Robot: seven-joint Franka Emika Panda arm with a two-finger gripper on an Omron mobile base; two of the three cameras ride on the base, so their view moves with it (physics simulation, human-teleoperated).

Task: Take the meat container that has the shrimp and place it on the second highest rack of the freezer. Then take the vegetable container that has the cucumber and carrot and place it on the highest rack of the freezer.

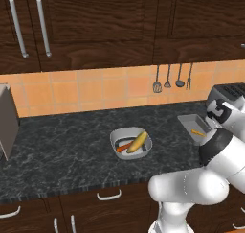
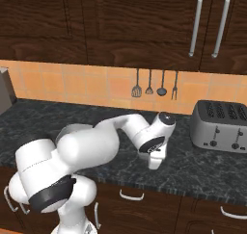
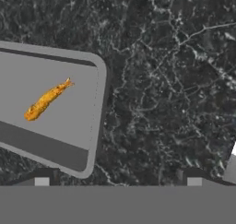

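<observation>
A dark marbled surface [image 1: 57,141] runs beneath dark wooden cabinets and an orange tiled wall. In the left base view, a shallow grey tray [image 1: 187,122] sits on it at about 3 o'clock, holding the shrimp [image 1: 197,133], a small orange piece, and partly hidden behind the white arm. Well apart from it, near the middle of the view, stands a rounded grey bowl [image 1: 116,137] with the carrot [image 1: 123,147] and the yellowish-green cucumber [image 1: 138,142] lying across it, touching each other.

Four utensils [image 1: 172,78] hang on the tiles at about 1 o'clock. A silver toaster [image 2: 221,125] stands on the surface at 3 o'clock in the right base view.

In the hand view the tool [image 3: 118,181] looks down at the surface, its two dark fingertips [image 3: 42,179] spread wide apart and holding nothing. The tray lies at 9 o'clock there, the shrimp lying slantwise in it, and one fingertip is just beside the tray's near edge.
</observation>
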